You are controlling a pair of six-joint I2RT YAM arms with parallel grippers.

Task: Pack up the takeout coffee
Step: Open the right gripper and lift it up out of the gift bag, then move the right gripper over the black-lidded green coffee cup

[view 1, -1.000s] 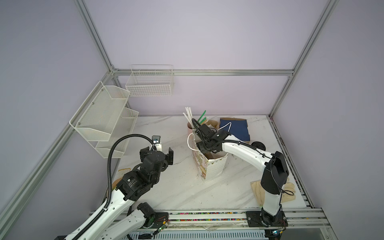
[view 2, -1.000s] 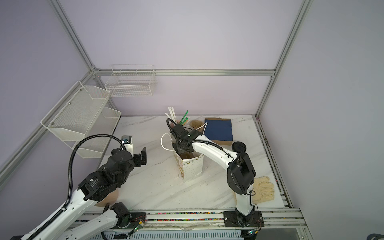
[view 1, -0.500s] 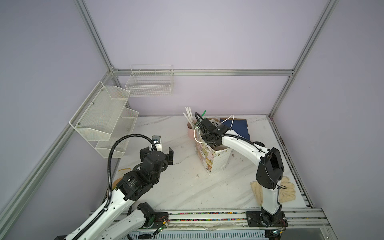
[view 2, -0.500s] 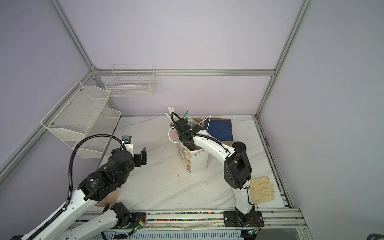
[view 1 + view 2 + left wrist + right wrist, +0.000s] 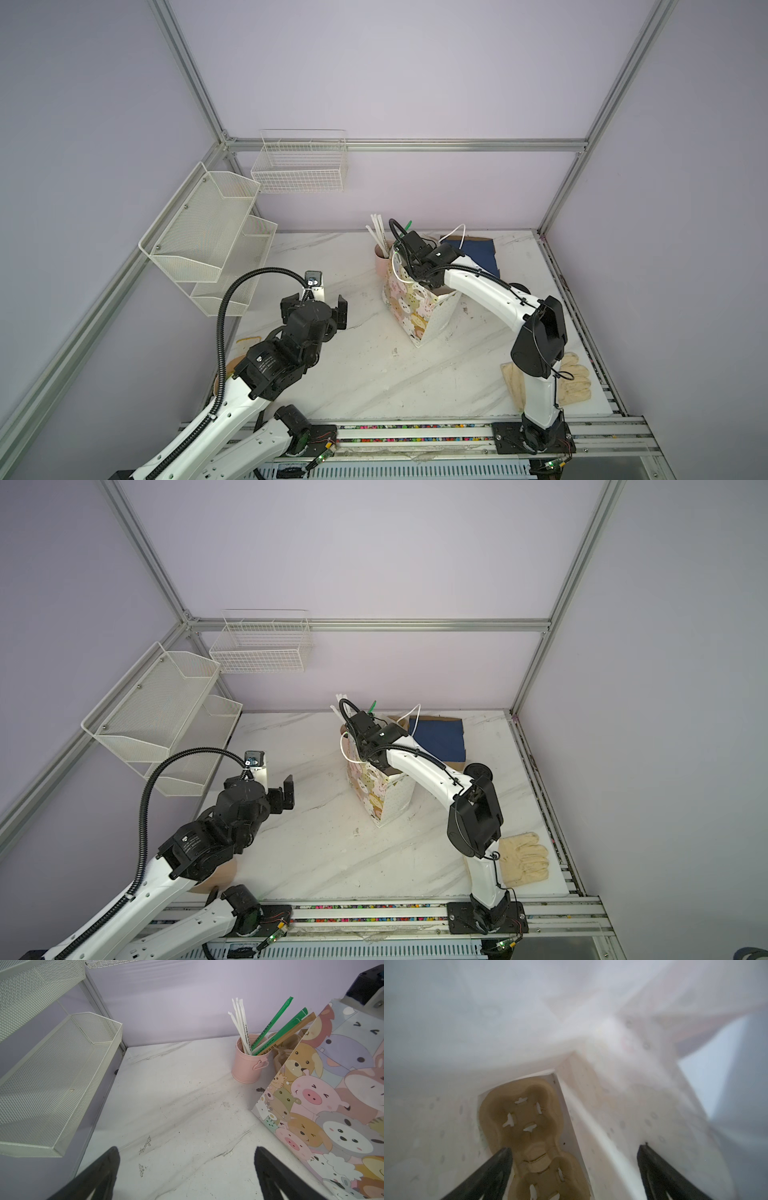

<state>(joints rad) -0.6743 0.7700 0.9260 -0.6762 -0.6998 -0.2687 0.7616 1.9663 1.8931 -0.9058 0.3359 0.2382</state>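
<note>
The takeout coffee stands right of the bag, partly hidden behind my right arm. A paper bag [image 5: 415,309] [image 5: 380,798] printed with cartoon animals [image 5: 332,1095] stands mid-table, its white cord handles up. My right gripper [image 5: 573,1151] is down inside the bag, open, with nothing between its fingers. A tan pulp cup tray [image 5: 527,1126] lies on the bag's floor just beyond the fingertips. My left gripper [image 5: 316,305] [image 5: 187,1153] hangs open and empty over bare marble, left of the bag.
A pink mug [image 5: 380,259] [image 5: 247,1066] of straws stands close behind the bag, with tan pulp pieces [image 5: 288,1043] beside it. A blue pad [image 5: 478,253] lies at the back right and a glove [image 5: 575,384] at the front right. Mesh shelves [image 5: 208,241] and a wire basket [image 5: 299,166] hang on the left walls.
My right gripper has gone farther back. The bag has turned and shifted slightly with it. The left arm has not moved.
</note>
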